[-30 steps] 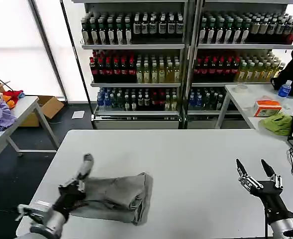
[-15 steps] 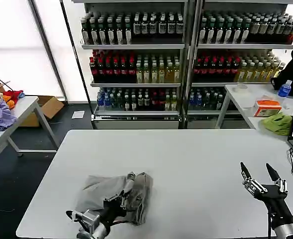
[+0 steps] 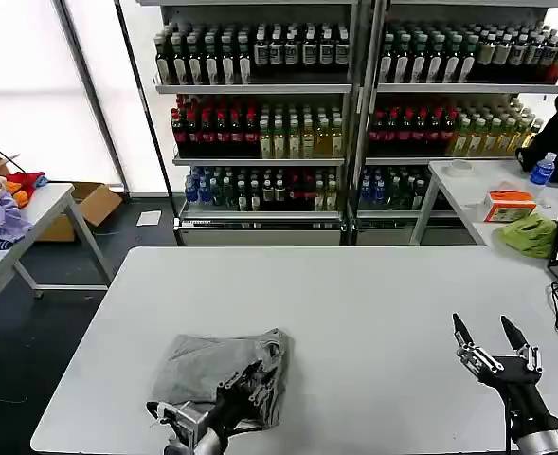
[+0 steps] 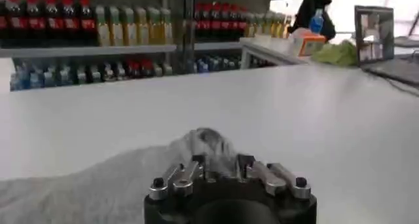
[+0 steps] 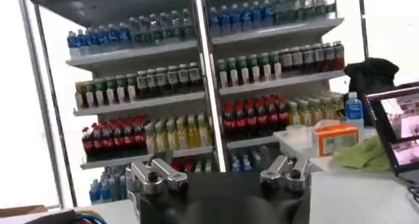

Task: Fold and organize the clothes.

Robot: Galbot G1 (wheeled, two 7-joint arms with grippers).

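The left tool (image 3: 250,381) sits low at the near edge of the tabletop (image 3: 354,303), its fingers open at a raised fold of the shirt (image 3: 212,372), which lies folded in a tidy grey bundle on the near left part of the surface. In the left wrist view the release is plainer: the left tool (image 4: 221,163) is open at a small hump of the shirt (image 4: 98,183), pulled up from the cloth, while the rest of the garment spreads flat and away from that point. Judging by this, the step in hand is the letting go of a fold just laid down, and the task looks to be at a late stage, since the bundle already has a tidy shape. The next move likely calls for carrying the pinched edge across the body of the shirt and laying it down without bunching the layers beneath; thin cloth may slip from such a small pinch. The right tool (image 3: 492,346) hangs above the near right of the tabletop, well apart from the shirt, fingers spread and holding nothing. The head view gives the whole layout of both arms and the bundle. The right wrist view adds nothing of the shirt; it looks past the right tool's knuckles toward the bottle shelves (image 5: 196,88) and a side table behind.
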